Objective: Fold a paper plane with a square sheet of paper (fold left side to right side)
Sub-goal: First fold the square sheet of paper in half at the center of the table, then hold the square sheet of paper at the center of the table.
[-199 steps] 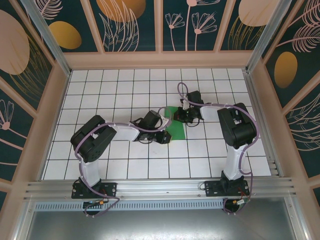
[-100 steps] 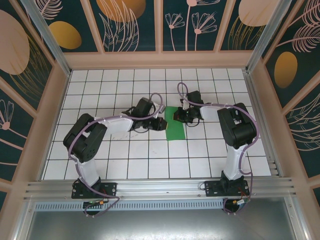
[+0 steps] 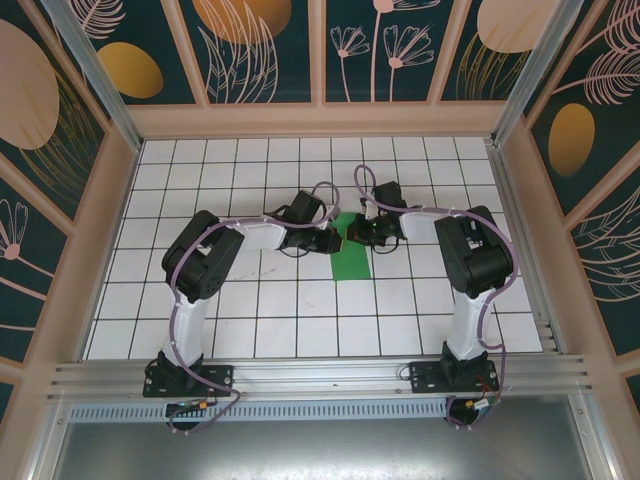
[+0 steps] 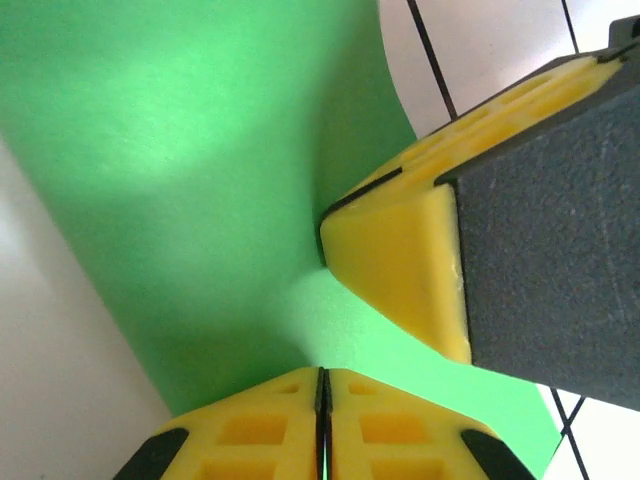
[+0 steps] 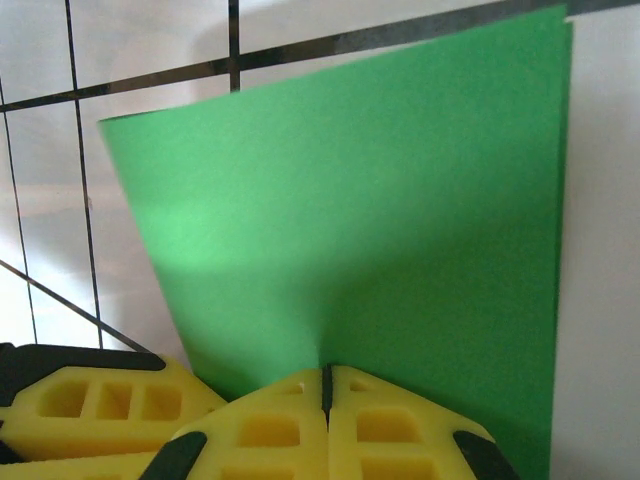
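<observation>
The square sheet of paper point(image 3: 352, 258) lies on the tiled floor as a narrow bright-green rectangle about one tile wide. My left gripper point(image 3: 335, 240) is at the upper part of its left edge, jaws shut, tips against the green sheet point(image 4: 200, 150). From the other side my right gripper point(image 3: 351, 235) meets it, also shut, tips down on the paper point(image 5: 400, 200), which puckers slightly at them. In the left wrist view my left gripper point(image 4: 322, 400) faces the right fingers point(image 4: 400, 260). In the right wrist view my right gripper point(image 5: 325, 385) has the left fingers point(image 5: 90, 400) beside it.
White tiled floor point(image 3: 250, 310) with dark grid lines lies all round the paper. Patterned walls point(image 3: 90, 190) close in the left, back and right sides. The arm bases stand on the metal rail point(image 3: 320, 378) at the near edge.
My left gripper swung from the lower left corner of the paper up to its upper left edge. A part of the sheet raised a second ago now lies flat. The right gripper held still.
</observation>
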Action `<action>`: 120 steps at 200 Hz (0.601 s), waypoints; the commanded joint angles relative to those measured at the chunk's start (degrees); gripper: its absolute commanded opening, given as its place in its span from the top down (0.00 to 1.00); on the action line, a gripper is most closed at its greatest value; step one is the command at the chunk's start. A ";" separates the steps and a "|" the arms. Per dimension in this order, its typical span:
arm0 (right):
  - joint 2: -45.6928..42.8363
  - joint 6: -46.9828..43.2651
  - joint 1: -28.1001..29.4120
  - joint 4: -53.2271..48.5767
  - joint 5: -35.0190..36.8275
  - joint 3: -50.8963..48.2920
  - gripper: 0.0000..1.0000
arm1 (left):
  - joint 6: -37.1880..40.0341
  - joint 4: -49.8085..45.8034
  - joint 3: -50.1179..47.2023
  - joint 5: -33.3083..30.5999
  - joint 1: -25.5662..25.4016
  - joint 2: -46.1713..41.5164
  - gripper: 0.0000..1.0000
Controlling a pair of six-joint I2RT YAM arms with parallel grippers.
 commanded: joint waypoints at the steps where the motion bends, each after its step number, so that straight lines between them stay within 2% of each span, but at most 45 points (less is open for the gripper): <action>1: 0.61 -1.17 0.18 -4.01 4.32 -0.11 1.00 | -0.22 -1.75 1.25 -1.37 -0.21 1.43 0.87; 56: -5.85 -1.26 0.13 0.39 4.76 -0.28 1.00 | 0.34 -2.56 -2.22 -2.99 -0.29 1.37 0.87; 65: -7.96 -1.60 0.11 0.52 5.55 -0.07 0.97 | 0.14 -2.37 -2.69 -2.98 -0.30 1.26 0.87; 80: -12.03 -2.11 0.08 0.38 7.20 -0.62 0.84 | -0.26 -2.02 -3.05 -2.97 -0.32 1.24 0.87; 91: -14.72 -2.73 0.09 -0.73 8.10 -1.28 0.81 | -0.42 -1.96 -2.99 -2.97 -0.36 1.32 0.87; 107: -17.57 -3.48 0.28 -3.89 8.30 -2.93 0.82 | -0.65 -1.68 -2.97 -2.97 -0.39 1.32 0.87; 120: -19.52 -2.94 1.15 -5.00 7.65 -5.72 0.88 | -0.65 -1.78 -2.84 -3.00 -0.42 1.33 0.87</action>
